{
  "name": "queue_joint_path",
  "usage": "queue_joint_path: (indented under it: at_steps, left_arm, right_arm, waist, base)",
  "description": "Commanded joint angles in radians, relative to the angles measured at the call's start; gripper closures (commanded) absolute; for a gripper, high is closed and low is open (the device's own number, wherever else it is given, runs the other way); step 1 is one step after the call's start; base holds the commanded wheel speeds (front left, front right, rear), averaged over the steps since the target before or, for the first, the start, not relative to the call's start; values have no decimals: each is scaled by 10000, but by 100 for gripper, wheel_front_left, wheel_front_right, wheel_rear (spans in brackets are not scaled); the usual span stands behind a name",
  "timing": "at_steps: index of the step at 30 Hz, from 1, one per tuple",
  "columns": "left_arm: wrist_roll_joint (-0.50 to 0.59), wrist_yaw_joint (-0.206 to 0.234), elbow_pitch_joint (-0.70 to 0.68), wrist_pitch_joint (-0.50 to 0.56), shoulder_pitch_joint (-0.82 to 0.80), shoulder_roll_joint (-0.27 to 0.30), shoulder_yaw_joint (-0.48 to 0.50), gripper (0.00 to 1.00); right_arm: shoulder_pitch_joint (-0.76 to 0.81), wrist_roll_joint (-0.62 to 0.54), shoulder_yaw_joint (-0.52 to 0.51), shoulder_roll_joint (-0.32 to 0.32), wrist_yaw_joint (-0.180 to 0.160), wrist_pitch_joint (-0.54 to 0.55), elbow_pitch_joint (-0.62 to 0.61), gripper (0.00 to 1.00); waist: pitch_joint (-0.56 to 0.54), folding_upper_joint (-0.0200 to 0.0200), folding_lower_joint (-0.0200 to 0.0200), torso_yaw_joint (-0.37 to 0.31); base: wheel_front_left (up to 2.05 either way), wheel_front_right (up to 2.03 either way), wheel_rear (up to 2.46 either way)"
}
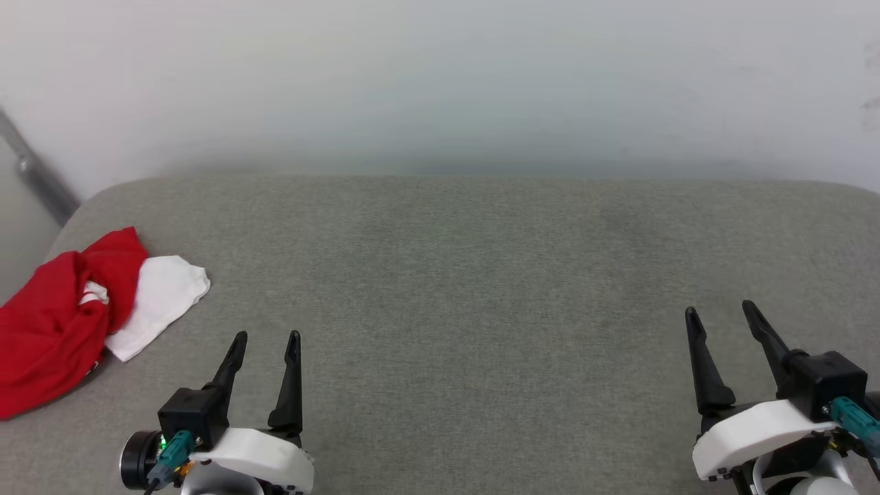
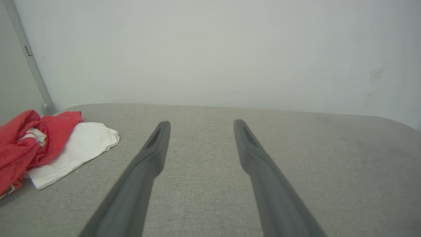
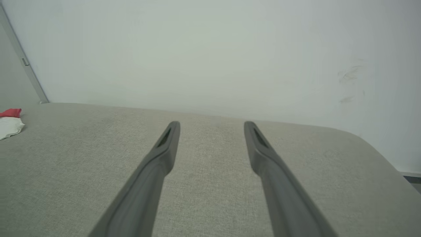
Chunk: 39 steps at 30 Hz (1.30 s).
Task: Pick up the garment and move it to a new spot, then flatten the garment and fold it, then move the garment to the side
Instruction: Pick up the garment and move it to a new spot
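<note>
Left of my left gripper (image 1: 267, 335), gaping empty like the right gripper (image 1: 718, 308), the garment (image 1: 55, 323) is lying bunched at the cushion (image 1: 481, 275) edge, so I am risking nudging it off.

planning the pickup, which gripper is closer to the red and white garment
Left. The left gripper is open just right of the garment; the right gripper is far across the grey surface on the other side.

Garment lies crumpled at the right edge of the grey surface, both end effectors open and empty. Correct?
No: the garment lies crumpled at the left edge of the grey surface, per the head view. The left end effector and right end effector are open and empty, as stated.
</note>
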Motion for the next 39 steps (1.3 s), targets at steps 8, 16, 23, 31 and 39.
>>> queue_joint_path:
  at_steps: [8,16,23,31,39]
  left_arm:
    - [71,40,36,-26,34,-23,214,0]
    - [285,72,-37,-26,271,48,488,0]
    - [388,101,-128,-26,415,144,721,0]
    - [334,207,-438,-26,603,99,1124,0]
    - [411,281,-383,-26,368,61,1177,0]
  right_arm:
    - [166,256,417,43,-3,41,-99,0]
    - [150,363,794,40,-3,65,-205,0]
    - [108,430,1183,39,-3,78,-220,0]
    - [-346,366,1578,36,-3,158,-164,0]
    - [-365,314,1526,36,-3,176,-183,0]
  waist:
    - [-107,0,0,1689]
    - [-223,0,0,3204]
    - [-225,0,0,4168]
    - [64,0,0,4443]
    - [163,0,0,4430]
  base:
    - [0,0,0]
    - [0,0,0]
    - [0,0,0]
    - [0,0,0]
    - [0,0,0]
